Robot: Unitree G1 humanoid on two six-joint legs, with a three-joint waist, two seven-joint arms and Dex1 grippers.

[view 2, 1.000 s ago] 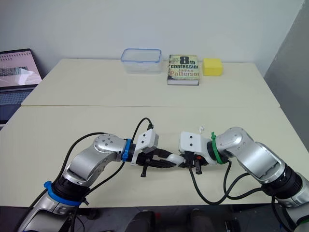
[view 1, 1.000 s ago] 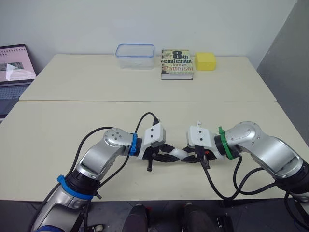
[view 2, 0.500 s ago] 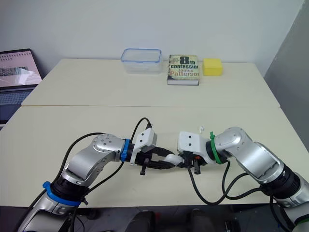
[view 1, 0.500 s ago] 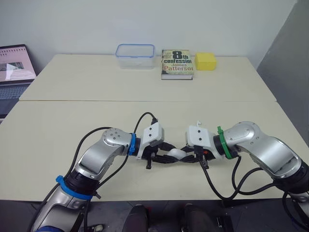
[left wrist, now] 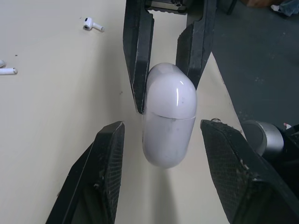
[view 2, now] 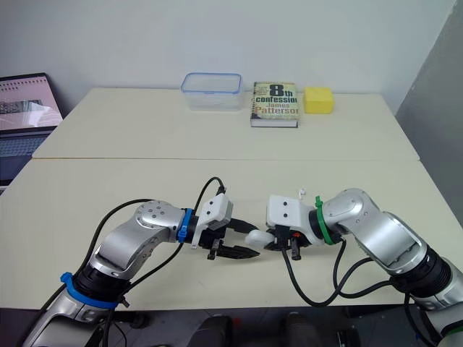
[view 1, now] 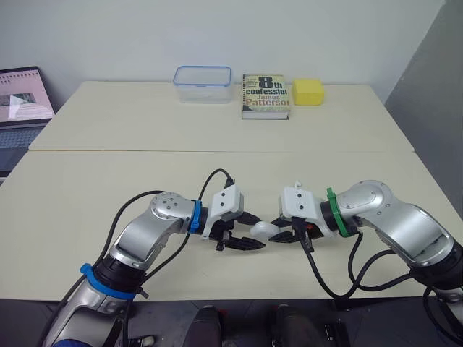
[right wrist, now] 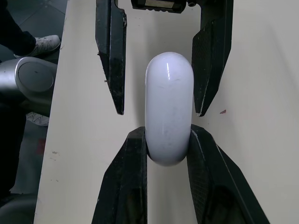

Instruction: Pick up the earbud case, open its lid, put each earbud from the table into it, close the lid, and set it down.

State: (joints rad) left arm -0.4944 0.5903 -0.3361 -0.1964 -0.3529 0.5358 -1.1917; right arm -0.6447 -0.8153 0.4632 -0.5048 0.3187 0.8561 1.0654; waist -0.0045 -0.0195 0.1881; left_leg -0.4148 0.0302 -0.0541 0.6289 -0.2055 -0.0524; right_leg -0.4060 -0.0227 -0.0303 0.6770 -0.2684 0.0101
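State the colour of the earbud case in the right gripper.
Glossy white; the smooth rounded plastic earbud case shows best in the right wrist view.

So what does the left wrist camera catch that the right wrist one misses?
Left wrist, not right: white earbuds lying loose on the table. Right wrist, not left: a tiny red speck on that table. Both: the white earbud case, lid shut, clamped in the right pincer, with the left pincer open either side of it, not touching.
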